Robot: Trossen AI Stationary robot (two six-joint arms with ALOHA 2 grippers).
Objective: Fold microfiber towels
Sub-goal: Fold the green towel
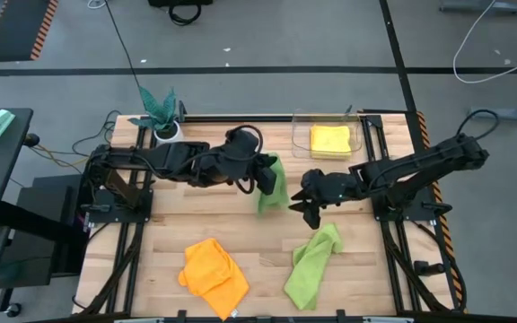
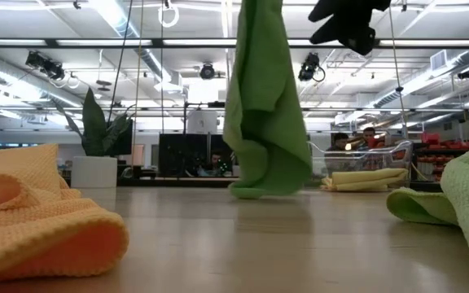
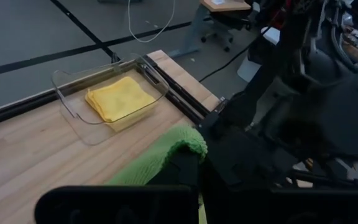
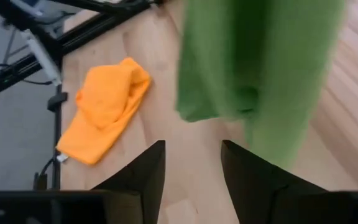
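A lime green microfiber towel [image 1: 273,187] hangs at the table's middle from my left gripper [image 1: 265,178], which is shut on its top. My right gripper [image 1: 311,208] stands open just to its right, fingers [image 4: 148,171] apart with nothing between them, the hanging towel [image 4: 260,62] close ahead. A second green towel [image 1: 312,262] lies crumpled on the table near the front right. An orange towel [image 1: 214,274] lies crumpled at the front left. A folded yellow towel [image 1: 330,141] lies in a clear tray at the back. My left gripper pinches the green towel at its bunched upper end [image 3: 180,144]; the fingers come from the table's left, slanting a little downward. How many layers it has I cannot tell. The towel hangs slack below the fingers, and its lower end [image 2: 251,192] is just clear of the table.
The clear tray [image 1: 300,135] stands at the back right. A teal plant in a white pot [image 1: 162,115] stands at the back left. Bare wood shows between the orange towel and the hanging towel [image 1: 214,211].
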